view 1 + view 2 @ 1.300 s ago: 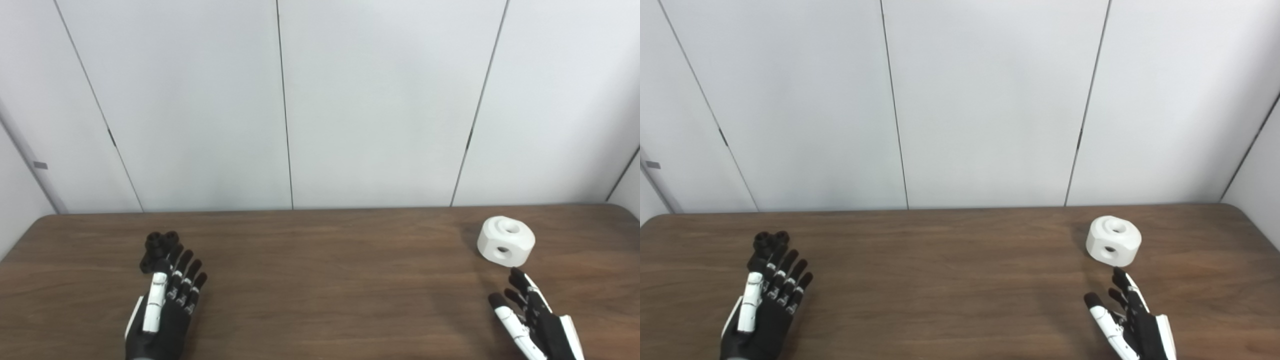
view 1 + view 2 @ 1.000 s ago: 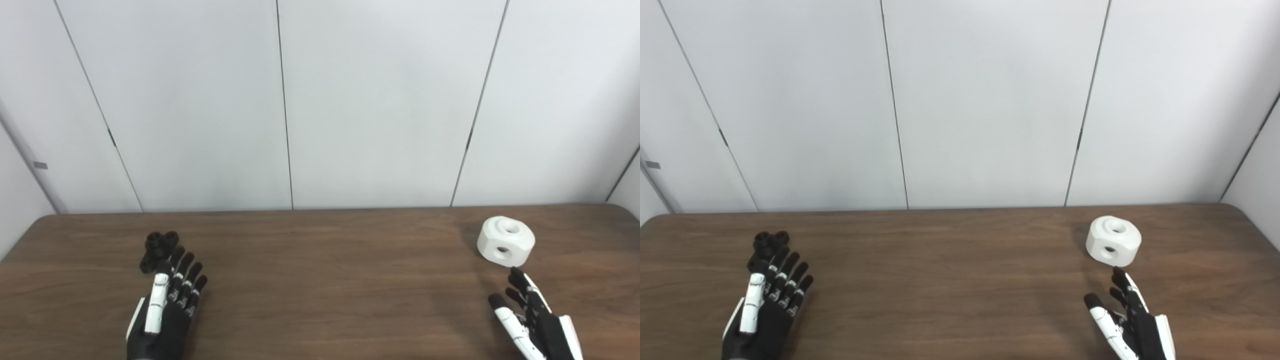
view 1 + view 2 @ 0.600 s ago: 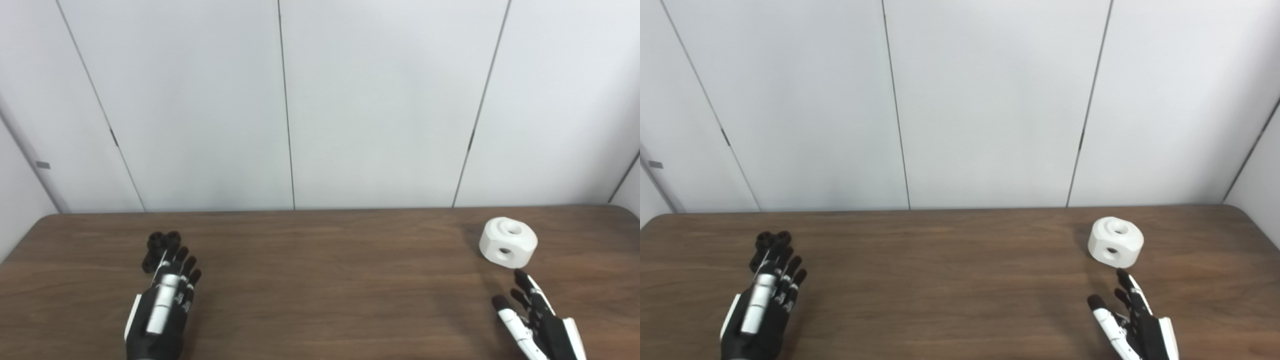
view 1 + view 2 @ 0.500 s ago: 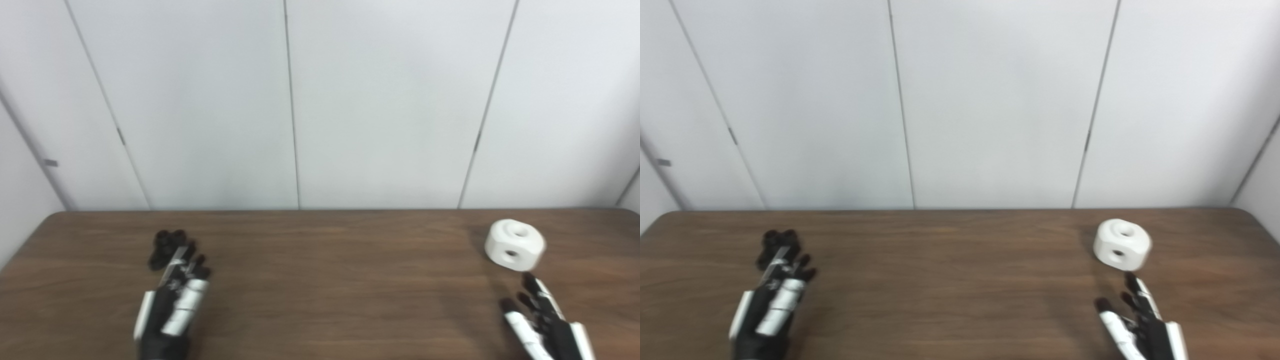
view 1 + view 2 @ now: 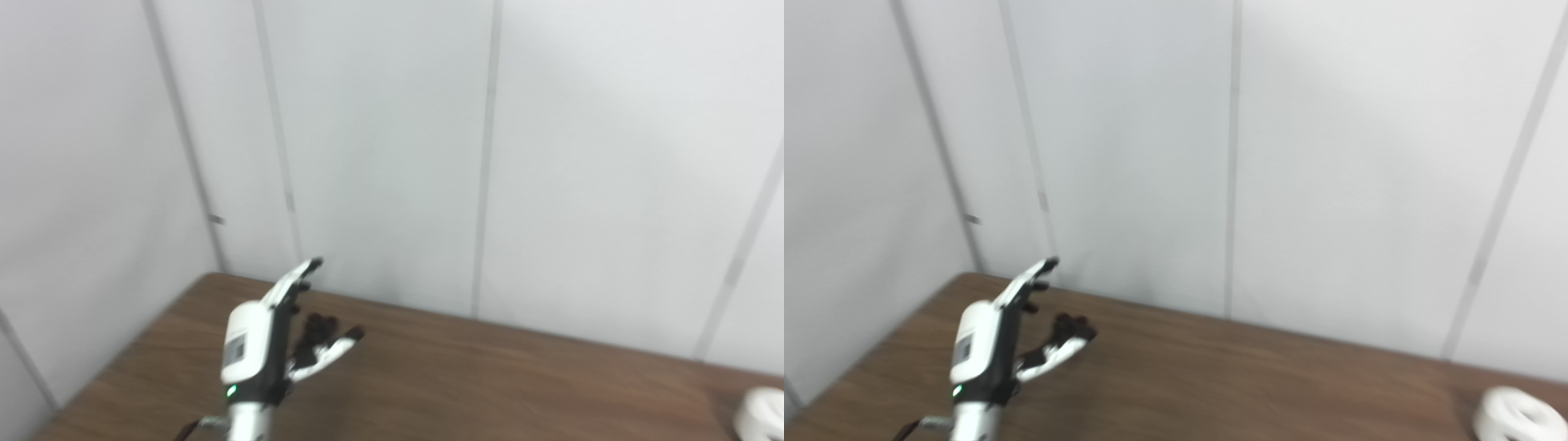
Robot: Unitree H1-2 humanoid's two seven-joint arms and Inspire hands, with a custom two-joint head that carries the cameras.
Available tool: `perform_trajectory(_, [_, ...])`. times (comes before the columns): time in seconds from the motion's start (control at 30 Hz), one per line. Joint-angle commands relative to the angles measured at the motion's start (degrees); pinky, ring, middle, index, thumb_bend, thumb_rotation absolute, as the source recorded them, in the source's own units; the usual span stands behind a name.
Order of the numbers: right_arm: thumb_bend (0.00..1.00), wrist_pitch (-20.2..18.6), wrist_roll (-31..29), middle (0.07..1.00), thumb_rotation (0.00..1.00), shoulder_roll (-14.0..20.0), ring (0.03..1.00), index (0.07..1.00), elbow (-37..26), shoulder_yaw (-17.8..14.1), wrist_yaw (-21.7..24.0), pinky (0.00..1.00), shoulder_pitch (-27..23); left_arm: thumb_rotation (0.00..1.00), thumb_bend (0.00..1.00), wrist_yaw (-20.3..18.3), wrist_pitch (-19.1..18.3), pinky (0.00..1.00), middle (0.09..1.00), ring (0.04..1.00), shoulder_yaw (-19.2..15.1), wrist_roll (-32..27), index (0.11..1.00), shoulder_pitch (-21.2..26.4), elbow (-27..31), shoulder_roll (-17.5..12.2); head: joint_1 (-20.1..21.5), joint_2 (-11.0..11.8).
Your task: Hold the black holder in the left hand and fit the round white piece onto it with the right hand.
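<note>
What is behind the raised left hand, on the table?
Behind the left hand, which is open, the black holder stands on the brown table. Only its top shows between fingers and thumb; its lower part is covered by the hand.

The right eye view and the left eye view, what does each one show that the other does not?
Only the right eye view shows most of the round white piece, lying on the table at the lower right. Only the left eye view cuts that piece to a sliver at its right edge. Both share the left robot hand raised and open, fingers apart, with the black holder on the table just past it, not held. The right robot hand appears in neither view.
</note>
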State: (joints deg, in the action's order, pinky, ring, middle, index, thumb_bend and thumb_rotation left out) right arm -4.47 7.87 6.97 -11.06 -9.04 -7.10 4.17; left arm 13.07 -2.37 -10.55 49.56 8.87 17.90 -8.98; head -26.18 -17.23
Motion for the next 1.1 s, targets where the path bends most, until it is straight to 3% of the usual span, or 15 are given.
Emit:
perform_trajectory(0.0, [0.55,-1.44,-1.48,0.949,0.80,1.25,0.919,0.958,0.09,-1.70,0.29,0.82,-0.27,0.52,0.94,0.39,-3.00,0.52,0.859,0.740,0.61,3.72,0.887,0.51,1.73,0.12,-0.86,0.23])
perform_trajectory(0.13, [0.47,-2.75,-3.34,0.980,0.79,2.38,0.966,0.978,-0.57,-2.33,2.20,0.88,-0.21,0.51,0.98,-1.65,-9.23,0.59,0.878,0.810,0.59,9.76,0.899,1.82,2.85,-1.04,-3.93,0.80])
perform_trajectory(0.23, [0.48,-1.30,-4.98,0.993,0.79,3.38,0.979,0.979,0.86,-2.97,3.13,0.91,-0.35,0.53,1.00,-3.10,-12.94,0.63,0.901,0.822,0.74,11.28,0.911,2.25,2.77,-0.92,-5.99,0.97])
perform_trajectory(0.37, [0.47,-0.42,-5.02,0.987,0.78,4.13,0.974,0.984,1.92,-3.33,3.26,0.88,-0.33,0.53,1.00,-4.09,-16.31,0.71,0.914,0.869,0.58,10.97,0.936,2.39,1.37,-1.67,-8.00,1.06])
perform_trajectory(0.53, [0.46,-0.28,-7.36,0.995,0.76,4.52,0.985,0.998,2.26,-4.11,4.17,0.91,-0.40,0.54,1.00,-4.14,-19.29,0.65,0.921,0.868,0.86,10.98,0.923,2.14,-2.21,-2.58,-10.35,0.90])
perform_trajectory(0.67, [0.51,-0.51,-8.15,1.000,0.77,5.01,0.993,1.000,2.17,-4.42,4.67,0.93,-0.35,0.53,1.00,-5.84,-23.47,0.74,0.947,0.901,0.41,11.32,0.934,2.81,-4.82,-2.15,-11.64,0.52])
perform_trajectory(0.9, [0.48,-1.13,-8.37,1.000,0.73,5.27,0.986,0.990,1.49,-4.51,4.85,0.91,-0.23,0.51,1.00,-9.30,-24.53,0.91,1.000,0.993,-3.93,13.42,0.956,5.27,-13.08,-0.09,-12.60,0.09])
perform_trajectory(1.07, [0.49,-1.59,-9.20,0.994,0.73,4.75,0.986,0.991,0.40,-4.70,4.99,0.90,0.26,0.53,1.00,-7.91,-24.54,0.99,1.000,1.000,-5.40,11.00,0.947,8.31,-21.58,0.72,-12.64,-0.01])
